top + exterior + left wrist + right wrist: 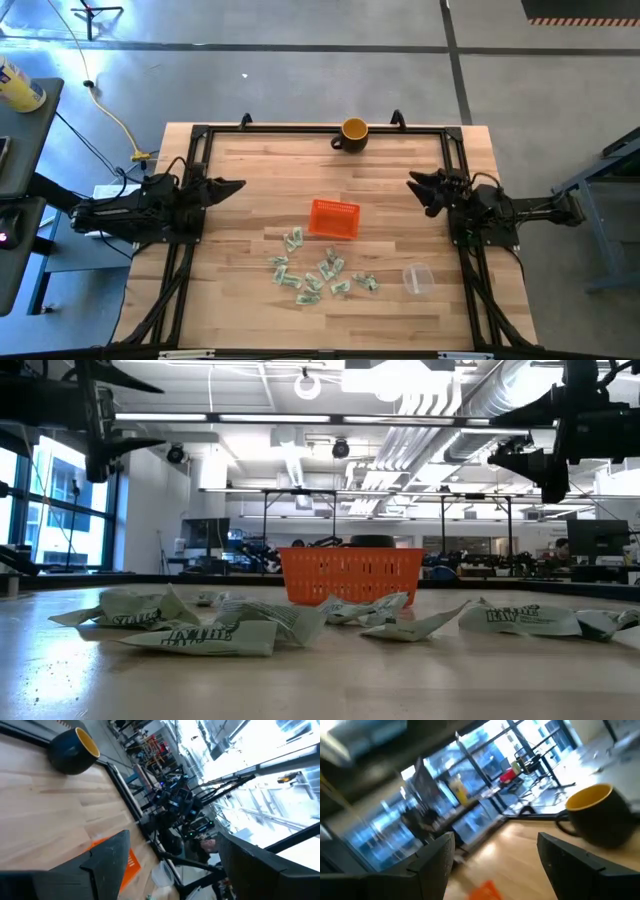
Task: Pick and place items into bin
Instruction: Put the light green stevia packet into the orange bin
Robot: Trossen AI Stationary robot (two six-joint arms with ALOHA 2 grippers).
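The orange bin [334,218] sits near the middle of the desk [260,170], apart from both arms. The items [318,275], pale green and white crinkly wrappers, lie scattered on the desk between the bin and the desk's near edge, none of them inside the bin as far as the high view shows. A clear plastic cup [417,279] rests toward the near right corner, and a black mug with a yellow inside [353,133] stands at the far edge. The left gripper [238,186] hovers over the left side of the desk with its jaws spread and empty. The right gripper [413,184] hangs over the right side, jaws likewise spread, holding nothing.
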